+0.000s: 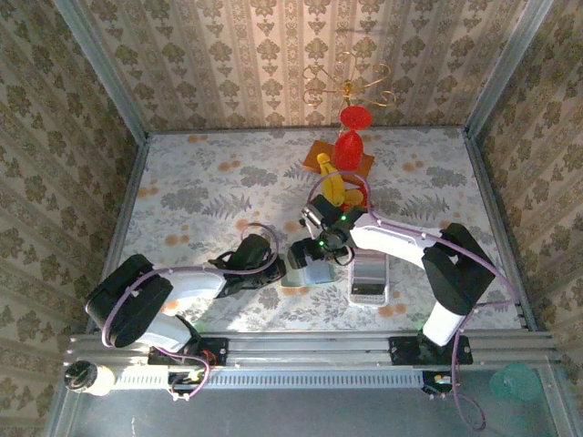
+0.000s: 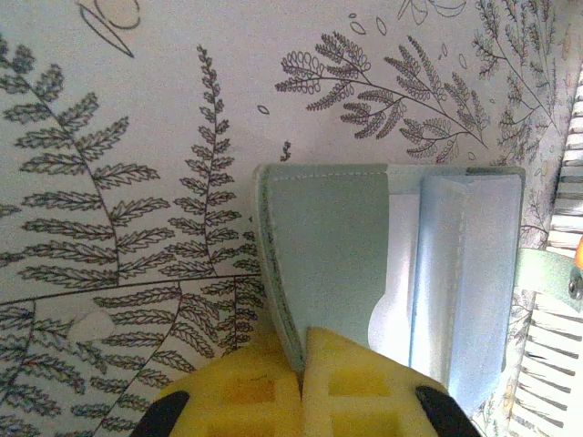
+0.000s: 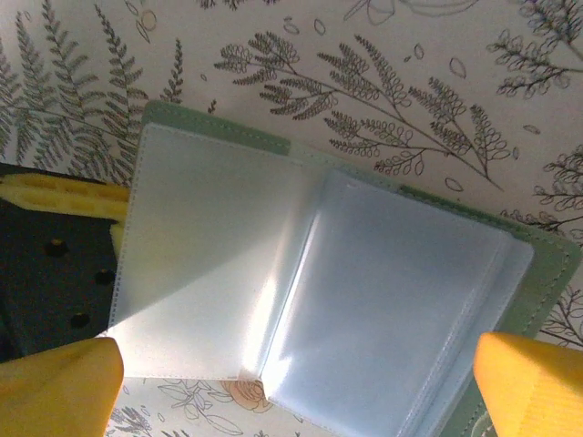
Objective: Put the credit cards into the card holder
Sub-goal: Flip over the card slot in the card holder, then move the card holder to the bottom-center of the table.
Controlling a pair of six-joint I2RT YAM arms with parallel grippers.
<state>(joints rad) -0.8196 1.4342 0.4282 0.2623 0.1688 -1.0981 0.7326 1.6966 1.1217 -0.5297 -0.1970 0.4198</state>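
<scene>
The sage-green card holder (image 1: 305, 271) lies open on the floral cloth, its clear sleeves (image 3: 383, 300) spread. My left gripper (image 2: 302, 364) is shut on the near edge of its left cover (image 2: 328, 255); in the top view that gripper (image 1: 278, 269) sits just left of the holder. My right gripper (image 3: 296, 355) hovers open over the sleeves, holding nothing, and stands at the holder's far side (image 1: 321, 244). The credit cards (image 1: 369, 291) show as a small striped row in the white tray, right of the holder. A striped edge (image 2: 567, 173) borders the left wrist view.
The long white tray (image 1: 369, 264) lies right of the holder, under the right arm. Behind it stand a red goblet (image 1: 348, 146), a yellow object (image 1: 333, 182) and an orange board (image 1: 319, 153). Metal rails frame the table, with open cloth to the far left.
</scene>
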